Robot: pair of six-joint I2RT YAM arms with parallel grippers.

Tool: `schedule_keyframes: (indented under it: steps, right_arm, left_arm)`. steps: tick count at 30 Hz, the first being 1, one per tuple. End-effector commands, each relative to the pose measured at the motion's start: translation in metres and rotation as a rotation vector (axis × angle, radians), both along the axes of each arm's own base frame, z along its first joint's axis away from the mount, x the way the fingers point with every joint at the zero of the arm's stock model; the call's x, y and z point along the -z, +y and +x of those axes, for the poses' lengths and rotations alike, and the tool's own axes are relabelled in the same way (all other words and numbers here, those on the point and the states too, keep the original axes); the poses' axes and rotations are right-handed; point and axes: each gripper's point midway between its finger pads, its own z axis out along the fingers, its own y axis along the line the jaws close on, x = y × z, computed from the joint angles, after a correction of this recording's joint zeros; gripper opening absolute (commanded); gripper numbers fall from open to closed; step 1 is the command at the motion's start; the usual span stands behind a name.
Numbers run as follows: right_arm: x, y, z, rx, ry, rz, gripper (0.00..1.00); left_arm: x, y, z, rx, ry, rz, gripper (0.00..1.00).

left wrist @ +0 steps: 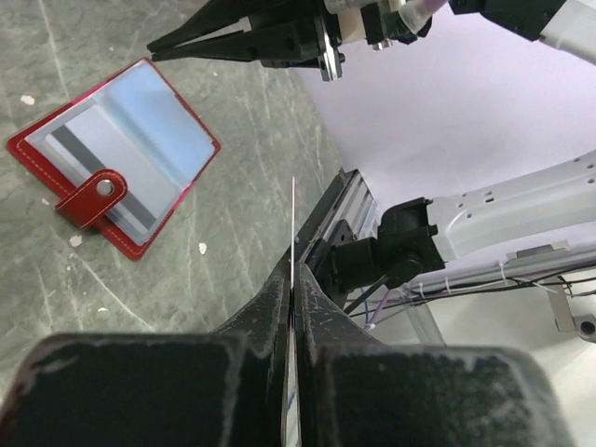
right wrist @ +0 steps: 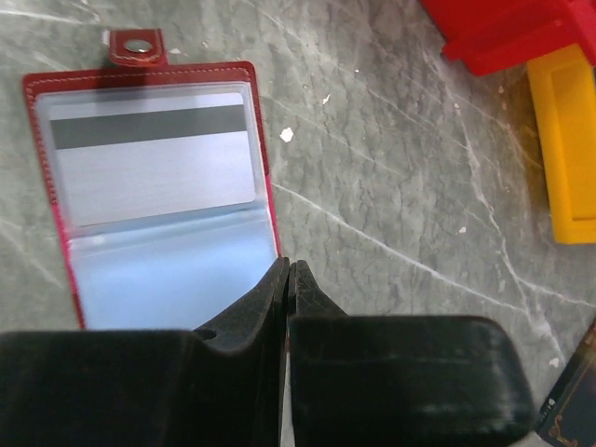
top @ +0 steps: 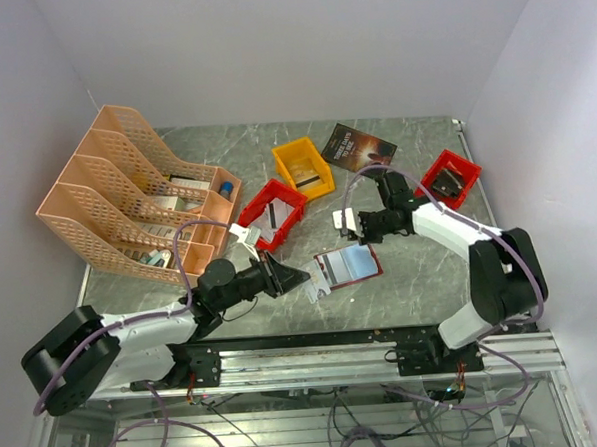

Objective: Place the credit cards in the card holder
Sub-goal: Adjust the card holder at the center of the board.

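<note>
Dark-red and lying open, the card holder [top: 349, 264] sits on the grey marbled table [top: 422, 277], a little right of centre and low in the overhead view. Its pale blue pockets face up and its snap tab [left wrist: 93, 197] is folded out. One pale card with a dark stripe [right wrist: 154, 158] is already in a pocket, in the upper left of the right wrist view. The left gripper [left wrist: 292, 279] has its fingers pressed together on a second thin card [left wrist: 293, 223], seen edge-on and standing upright at the middle of the left wrist view, to the right of the holder there. In the overhead view this gripper's tip is just left of the holder. The right gripper [right wrist: 287, 270] is pressed together with nothing visible between its fingers, and its tips hang over the holder's right edge in its own view. A yellow bin [top: 304, 168], two red bins [top: 273, 213] and a dark booklet [top: 360, 145] fill the upper middle, and a peach file rack [top: 127, 192] stands at the left.
</note>
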Motion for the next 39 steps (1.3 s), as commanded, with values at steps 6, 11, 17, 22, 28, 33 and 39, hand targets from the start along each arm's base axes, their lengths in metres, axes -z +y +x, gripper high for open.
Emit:
schedule_keyframes:
  steps: [6, 11, 17, 22, 28, 33, 39]
  right_arm:
    - [0.030, 0.012, 0.031, -0.036, -0.038, -0.095, 0.00]
    - [0.042, 0.016, 0.029, -0.083, -0.002, -0.121, 0.00]
    - [0.050, 0.020, 0.027, -0.117, 0.025, -0.144, 0.00]
    - [0.056, 0.021, 0.010, -0.182, 0.049, -0.170, 0.00]
    - [0.057, 0.023, -0.019, -0.244, 0.082, -0.176, 0.00]
    - [0.053, 0.025, -0.040, -0.262, 0.107, -0.164, 0.00]
    - [0.010, 0.035, -0.037, -0.161, 0.099, -0.060, 0.00]
  left_arm:
    - [-0.001, -0.003, 0.006, -0.023, -0.033, -0.021, 0.07]
    - [0.002, -0.001, 0.007, -0.032, -0.030, -0.011, 0.07]
    - [0.000, -0.002, 0.006, -0.026, -0.025, -0.028, 0.07]
    - [-0.003, -0.003, 0.004, -0.018, -0.015, -0.056, 0.07]
    - [-0.003, -0.009, -0.001, -0.011, -0.006, -0.073, 0.07]
    - [-0.001, -0.015, -0.008, -0.002, 0.004, -0.076, 0.07]
    - [0.003, -0.016, -0.019, 0.013, 0.027, -0.103, 0.07]
